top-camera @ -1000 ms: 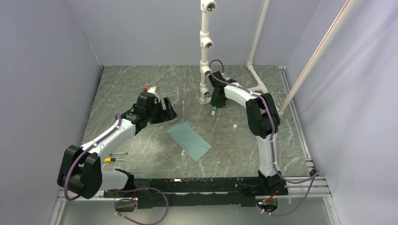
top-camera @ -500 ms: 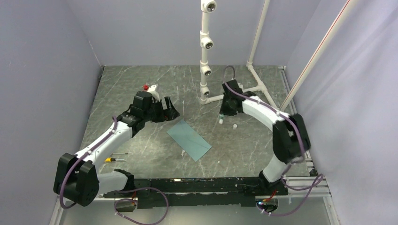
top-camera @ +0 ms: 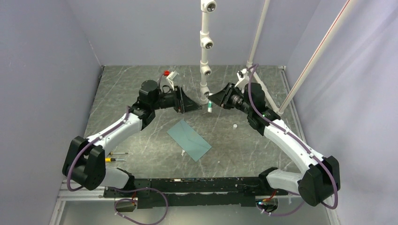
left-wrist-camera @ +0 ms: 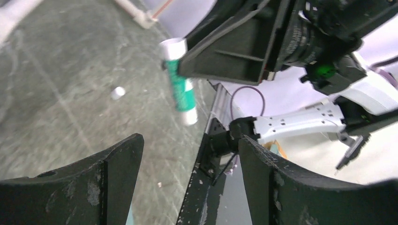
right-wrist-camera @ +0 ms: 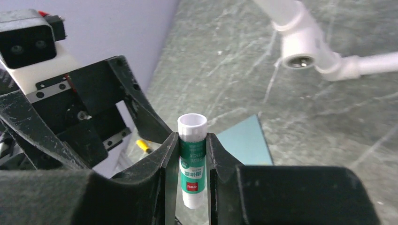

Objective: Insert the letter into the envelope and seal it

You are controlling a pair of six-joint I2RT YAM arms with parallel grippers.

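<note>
The teal envelope point(top-camera: 189, 139) lies flat on the table in front of both grippers; one corner of it shows in the right wrist view point(right-wrist-camera: 246, 143). No view shows the letter. My right gripper point(top-camera: 213, 104) point(right-wrist-camera: 192, 136) is raised above the table and shut on a green-and-white glue stick point(top-camera: 210, 107) point(right-wrist-camera: 192, 161), whose open white end sticks out past the fingers. My left gripper point(top-camera: 191, 105) point(left-wrist-camera: 190, 140) hangs open just left of the stick point(left-wrist-camera: 180, 89), and nothing is between its fingers.
A small white cap point(top-camera: 234, 126) point(left-wrist-camera: 117, 93) lies on the table right of the envelope. A white pipe stand point(top-camera: 205, 70) rises just behind the grippers. Small screwdrivers point(top-camera: 115, 158) lie near the left arm. Walls close in on both sides.
Both arms swung toward the middle and rose. The right gripper carried the glue stick off the table and turned it sideways. The left gripper moved right until it faced the stick.
</note>
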